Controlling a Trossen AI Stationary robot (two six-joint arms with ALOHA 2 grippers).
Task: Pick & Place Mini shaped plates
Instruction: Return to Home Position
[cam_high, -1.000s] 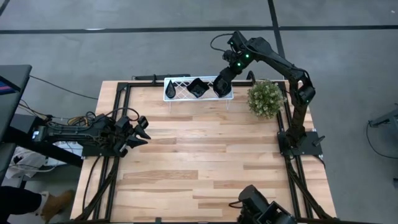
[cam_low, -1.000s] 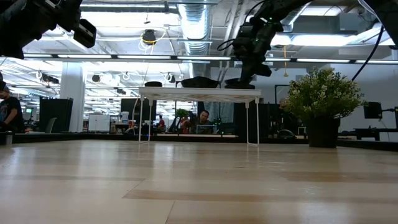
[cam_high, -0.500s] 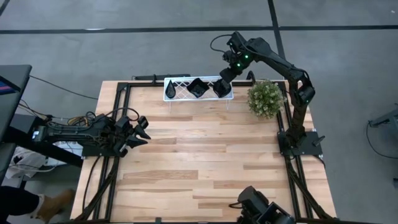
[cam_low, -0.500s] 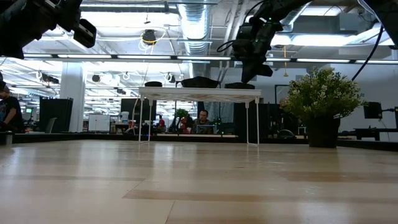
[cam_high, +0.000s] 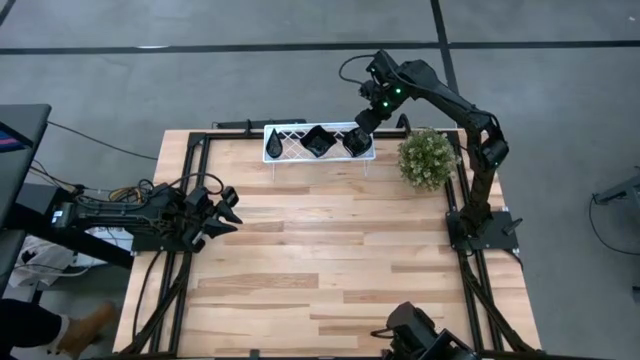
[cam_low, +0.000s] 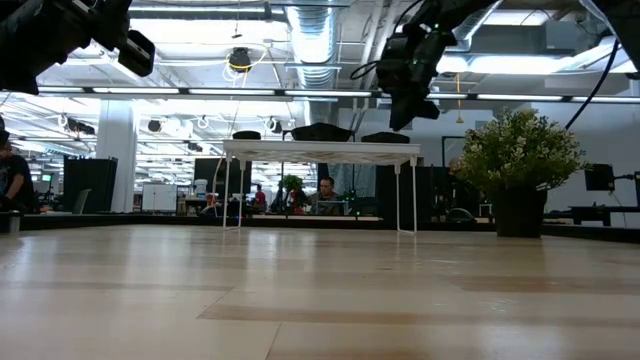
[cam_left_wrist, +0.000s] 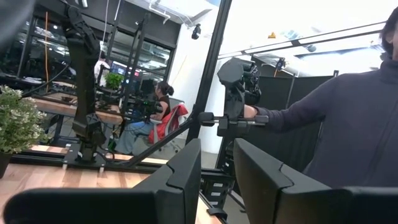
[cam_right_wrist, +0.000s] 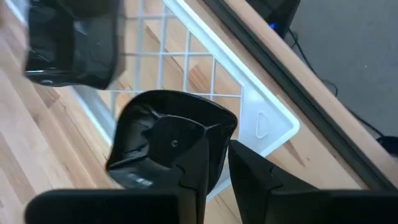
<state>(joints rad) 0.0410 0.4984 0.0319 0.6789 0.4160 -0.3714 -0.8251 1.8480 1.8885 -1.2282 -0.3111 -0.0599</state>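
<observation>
Three glossy black mini plates rest on the white lattice rack (cam_high: 295, 142) at the table's far edge: a teardrop one (cam_high: 273, 147), a wavy square one (cam_high: 318, 140) and one at the rack's right end (cam_high: 355, 143), (cam_right_wrist: 168, 140), (cam_low: 385, 137). My right gripper (cam_high: 363, 122), (cam_low: 400, 115), (cam_right_wrist: 217, 155) hovers just above and behind that right-end plate, its fingers slightly apart and touching nothing. My left gripper (cam_high: 232, 210), (cam_left_wrist: 217, 162) waits open at the table's left edge, raised off the wood.
A small green bushy plant (cam_high: 427, 157), (cam_low: 520, 150) stands in a dark pot right of the rack, close to the right arm. The right arm's base (cam_high: 480, 225) sits at the right edge. A person (cam_left_wrist: 348, 124) stands beyond the table. Bare wood fills the table's middle.
My right gripper has opened its fingers slightly and barely moved. The plate stays where it was on the rack. The left arm has kept still.
</observation>
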